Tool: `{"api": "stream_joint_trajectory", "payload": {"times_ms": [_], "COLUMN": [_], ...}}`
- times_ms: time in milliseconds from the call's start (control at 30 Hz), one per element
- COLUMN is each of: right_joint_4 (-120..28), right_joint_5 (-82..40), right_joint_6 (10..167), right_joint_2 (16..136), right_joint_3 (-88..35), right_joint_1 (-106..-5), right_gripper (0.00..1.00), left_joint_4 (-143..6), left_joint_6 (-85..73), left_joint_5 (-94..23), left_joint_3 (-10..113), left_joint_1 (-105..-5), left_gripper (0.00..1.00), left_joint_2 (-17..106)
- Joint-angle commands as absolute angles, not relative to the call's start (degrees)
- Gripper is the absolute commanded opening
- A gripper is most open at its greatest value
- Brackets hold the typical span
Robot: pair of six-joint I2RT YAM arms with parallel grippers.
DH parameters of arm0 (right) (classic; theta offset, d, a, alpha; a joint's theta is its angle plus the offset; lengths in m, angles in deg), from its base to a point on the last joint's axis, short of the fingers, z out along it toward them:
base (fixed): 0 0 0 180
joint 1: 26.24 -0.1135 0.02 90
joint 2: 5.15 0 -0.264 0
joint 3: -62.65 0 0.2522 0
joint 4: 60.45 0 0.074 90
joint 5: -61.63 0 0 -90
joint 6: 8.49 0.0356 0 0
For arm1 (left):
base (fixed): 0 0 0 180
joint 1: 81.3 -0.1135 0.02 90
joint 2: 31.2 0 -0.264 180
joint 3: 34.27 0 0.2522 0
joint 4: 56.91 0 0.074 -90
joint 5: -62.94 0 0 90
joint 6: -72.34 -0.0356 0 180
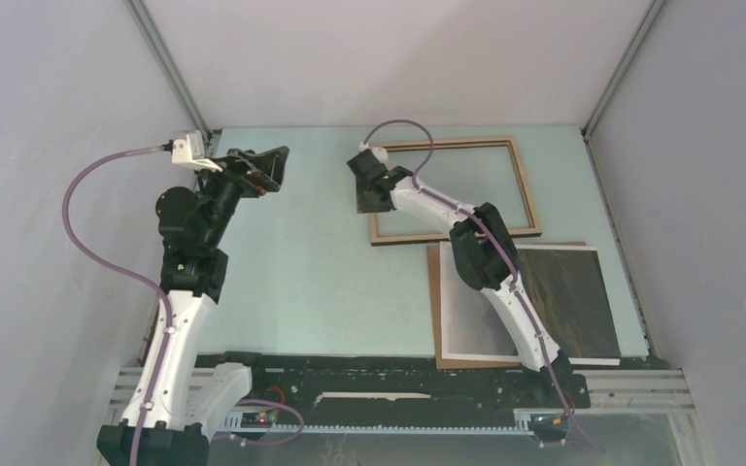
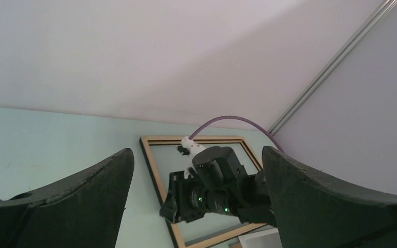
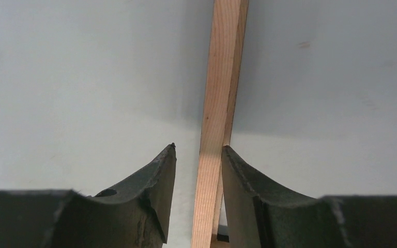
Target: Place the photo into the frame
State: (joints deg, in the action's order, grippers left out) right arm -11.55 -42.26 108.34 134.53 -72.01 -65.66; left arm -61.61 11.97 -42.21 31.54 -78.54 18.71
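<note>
The frame (image 1: 530, 189) lies flat at the back right of the table, light wood rim up, pane clear. My right gripper (image 1: 367, 199) is down at its left rim. In the right wrist view the gripper (image 3: 198, 149) straddles that rim (image 3: 219, 93): the right finger touches it and the left finger stands a little apart, so it is open. The photo (image 1: 568, 291), dark landscape with a white border, lies at the front right on the brown backing board (image 1: 433, 301), partly under the right arm. My left gripper (image 1: 270, 167) is raised at the back left, wide open (image 2: 197, 150) and empty.
Grey walls close in the left, back and right sides of the pale green table (image 1: 301, 272). Metal corner posts (image 1: 170, 63) stand at both back corners. A black rail (image 1: 389, 374) runs along the near edge between the arm bases.
</note>
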Motion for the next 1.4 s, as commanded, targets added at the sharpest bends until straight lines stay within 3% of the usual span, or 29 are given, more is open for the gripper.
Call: {"api": "stream_joint_trajectory", "payload": {"times_ms": [0, 133, 233, 367, 633, 767, 933, 1067, 1367], "right_joint_4": [-15.32, -17.92, -15.40, -15.32, -17.77, -22.69, -14.14, -5.32, -6.50], "right_joint_5": [-36.09, -30.06, -33.13, -22.90, -21.96, -27.42, -42.71, -47.04, -47.70], "right_joint_6": [106.88, 103.87, 99.00, 97.07, 95.36, 97.80, 106.67, 109.37, 106.96], "right_joint_2": [134.26, 134.54, 135.04, 133.87, 122.53, 117.64, 122.36, 129.05, 134.10], "right_joint_3": [-74.75, -76.63, -80.48, -80.16, -70.55, -61.90, -68.58, -77.59, -81.03], "right_joint_1": [-70.80, -75.46, -78.72, -79.23, -77.30, -74.75, -73.06, -73.11, -74.28], "right_gripper": [0.47, 0.48, 0.51, 0.52, 0.66, 0.75, 0.79, 0.76, 0.71], "left_joint_4": [-61.59, -61.88, -62.05, -62.17, -62.68, -62.67, -62.59, -62.50, -62.33], "left_joint_6": [9.68, 9.24, 9.18, 9.11, 8.61, 8.67, 8.93, 9.18, 9.32], "left_joint_5": [-40.36, -39.75, -39.79, -39.91, -39.52, -39.62, -39.74, -39.74, -39.82], "left_joint_3": [30.99, 30.99, 31.13, 31.34, 31.60, 31.55, 31.45, 31.33, 31.28], "left_joint_1": [-78.26, -78.32, -78.37, -78.59, -79.04, -79.09, -79.08, -79.05, -79.04], "left_gripper": [1.00, 1.00, 1.00, 1.00, 1.00, 1.00, 1.00, 1.00, 1.00], "left_joint_2": [16.70, 16.18, 16.17, 15.79, 14.60, 14.72, 15.16, 15.19, 14.95]}}
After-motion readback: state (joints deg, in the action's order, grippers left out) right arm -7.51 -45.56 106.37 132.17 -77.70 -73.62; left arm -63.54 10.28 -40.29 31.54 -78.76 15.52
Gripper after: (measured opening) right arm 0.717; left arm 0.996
